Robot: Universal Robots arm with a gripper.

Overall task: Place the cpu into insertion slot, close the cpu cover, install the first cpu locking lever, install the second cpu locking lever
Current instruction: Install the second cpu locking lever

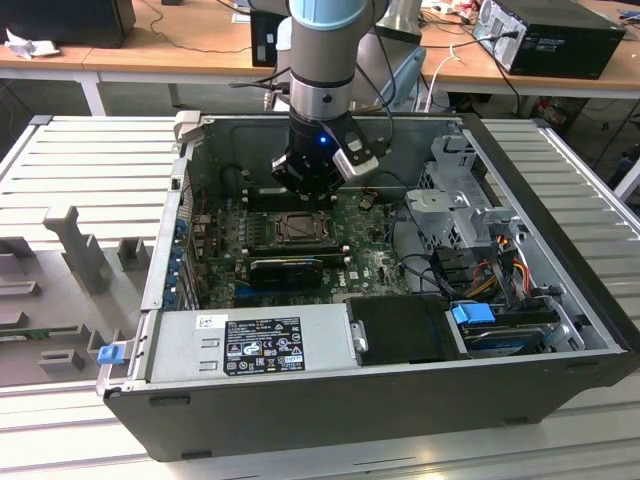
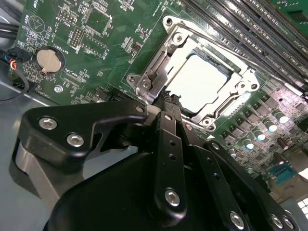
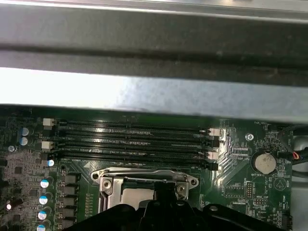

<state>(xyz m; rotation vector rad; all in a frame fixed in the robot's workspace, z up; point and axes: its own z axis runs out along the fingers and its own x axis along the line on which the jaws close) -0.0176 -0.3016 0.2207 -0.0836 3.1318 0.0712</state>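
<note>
One cpu cover (image 2: 202, 82) edge meets the fingers (image 2: 166, 108).

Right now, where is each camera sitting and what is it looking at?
Exterior view: off the arm, above the open computer case, looking down at the motherboard, with the arm coming down over the insertion slot.
Second wrist view: riding on the arm, looking past the black gripper at the cpu inside the cpu cover.
First wrist view: riding on the arm, facing the memory slots and case wall.
Both wrist views share the socket and the coin battery.
</note>
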